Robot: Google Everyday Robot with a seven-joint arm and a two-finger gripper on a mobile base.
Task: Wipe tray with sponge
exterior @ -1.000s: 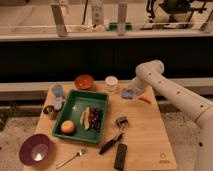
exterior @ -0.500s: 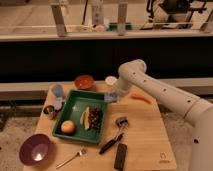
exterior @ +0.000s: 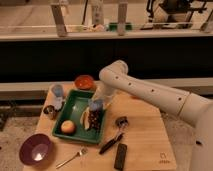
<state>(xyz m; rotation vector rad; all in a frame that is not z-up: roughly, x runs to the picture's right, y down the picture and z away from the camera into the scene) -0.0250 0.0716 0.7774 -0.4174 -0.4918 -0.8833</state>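
The green tray (exterior: 75, 104) lies on the left half of the wooden table. It holds an orange round fruit (exterior: 68, 127) and a banana with a dark item (exterior: 90, 120). My gripper (exterior: 95, 107) reaches down from the white arm (exterior: 145, 90) over the tray's right side. It is shut on the light-blue sponge (exterior: 95, 104), which is just behind the banana. I cannot tell whether the sponge touches the tray.
A purple bowl (exterior: 36, 149) stands at front left and a red bowl (exterior: 84, 81) behind the tray. A blue cup-like thing (exterior: 57, 91) and a can (exterior: 50, 111) stand left of it. A fork (exterior: 72, 157), black tools (exterior: 111, 143) and a metal piece (exterior: 121, 121) lie in front and to the right.
The arm has swung left from the table's right back area, and the gripper has moved over the tray's right side. The other things have not moved.
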